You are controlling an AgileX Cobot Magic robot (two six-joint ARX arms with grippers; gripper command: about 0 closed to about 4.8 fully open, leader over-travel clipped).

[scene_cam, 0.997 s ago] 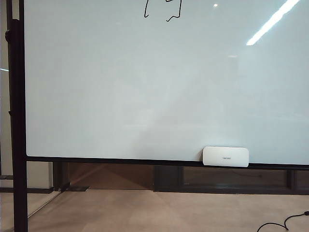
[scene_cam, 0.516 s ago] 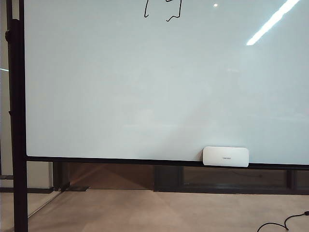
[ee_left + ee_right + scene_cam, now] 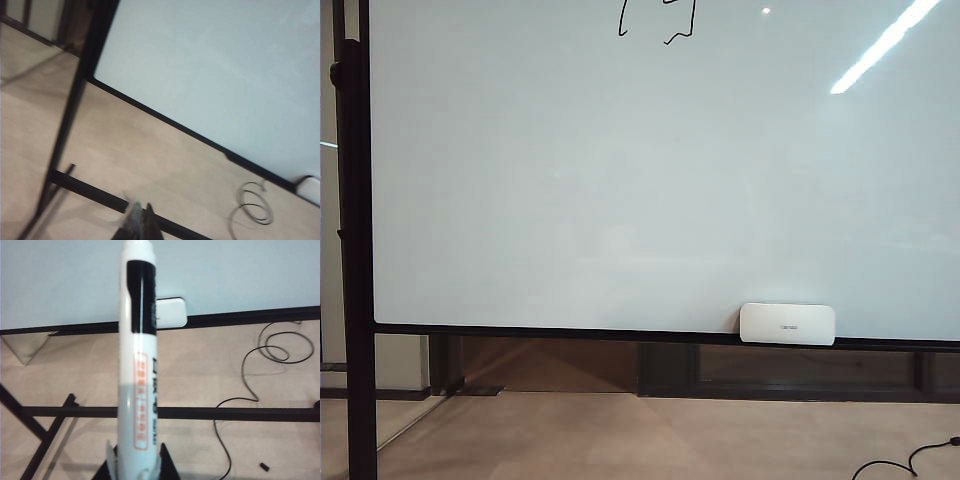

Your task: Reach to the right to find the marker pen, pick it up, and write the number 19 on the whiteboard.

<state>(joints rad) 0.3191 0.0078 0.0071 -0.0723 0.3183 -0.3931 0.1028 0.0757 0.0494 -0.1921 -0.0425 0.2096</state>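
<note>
Standing across nearly the whole exterior frame is one whiteboard [image 3: 620, 190], with one eraser [image 3: 787, 324] sitting on its bottom rail at lower right. Two black strokes of the number 19 [image 3: 660, 22] are showing at the top edge, centre-left, cut off by the frame; they are thin and wobbly. One cable end [image 3: 910, 462] is lying on the floor at the lower right corner. Neither arm is appearing in this view.

In the right wrist view, one marker [image 3: 138, 355] is standing out from the right gripper [image 3: 134, 467], whose two fingers are clamped on its lower end at the bottom centre of the frame. Its long axis is running almost straight up the picture, the white tip end reaching the top edge and pointing toward the board, above the eraser [image 3: 171, 313] and rail. A looping cable [image 3: 260, 370] is trailing over the floor at right.

In the left wrist view, the left gripper [image 3: 137, 224] is showing only as blurred tips at the bottom edge, seemingly drawn together with nothing between them, over floor beside the board's stand [image 3: 75, 105]. One coiled cable [image 3: 252, 202] is lying at lower right.
</note>
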